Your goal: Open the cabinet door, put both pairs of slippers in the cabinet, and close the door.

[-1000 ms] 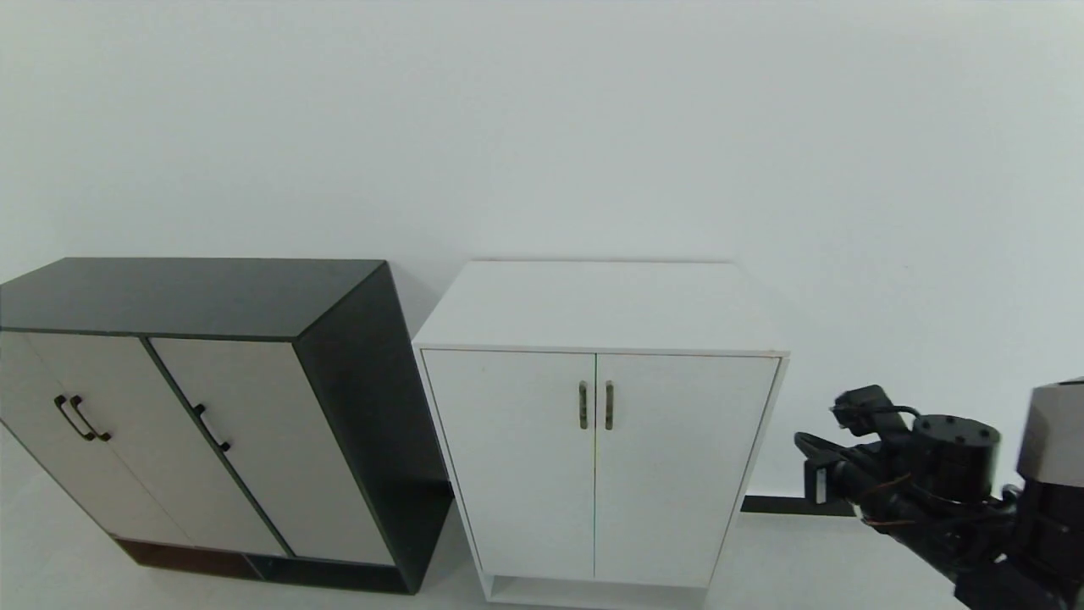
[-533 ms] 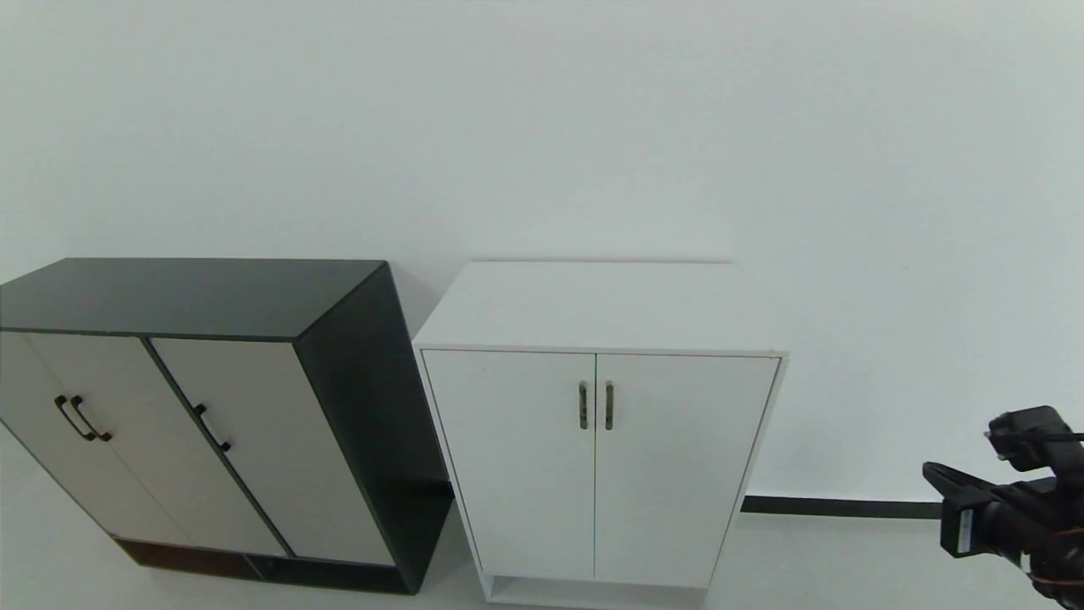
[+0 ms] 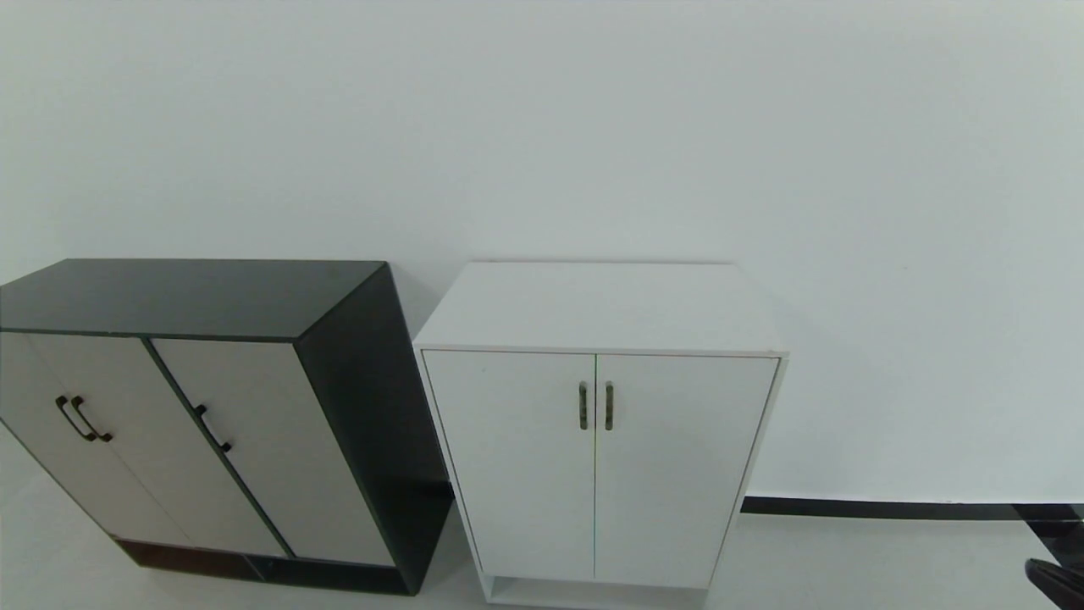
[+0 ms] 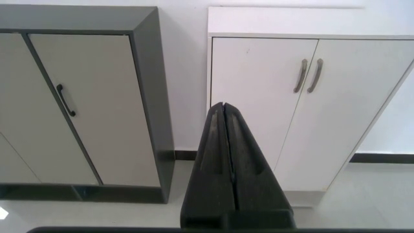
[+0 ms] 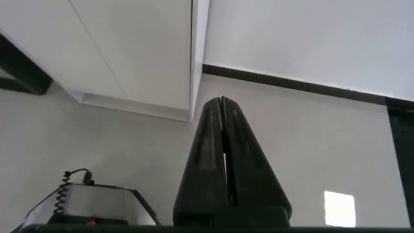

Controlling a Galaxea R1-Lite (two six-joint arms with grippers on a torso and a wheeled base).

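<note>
The white cabinet (image 3: 597,466) stands against the wall with both doors closed, its two slim handles (image 3: 595,405) side by side at the middle seam. In the left wrist view my left gripper (image 4: 224,107) is shut and empty, held well back from the white cabinet (image 4: 272,97) and pointing at its left door. My right gripper (image 5: 222,102) is shut too, low over the floor just off the white cabinet's bottom right corner (image 5: 194,84). A dark tip of the right arm (image 3: 1054,583) shows at the head view's lower right corner.
A black cabinet (image 3: 212,407) with pale doors stands directly left of the white one, almost touching it. A black baseboard strip (image 3: 889,508) runs along the wall to the right. Bare pale floor (image 5: 310,155) lies in front and right of the white cabinet.
My right arm has swung down and to the right, from beside the white cabinet to the head view's lower right corner. Both cabinets are unchanged.
</note>
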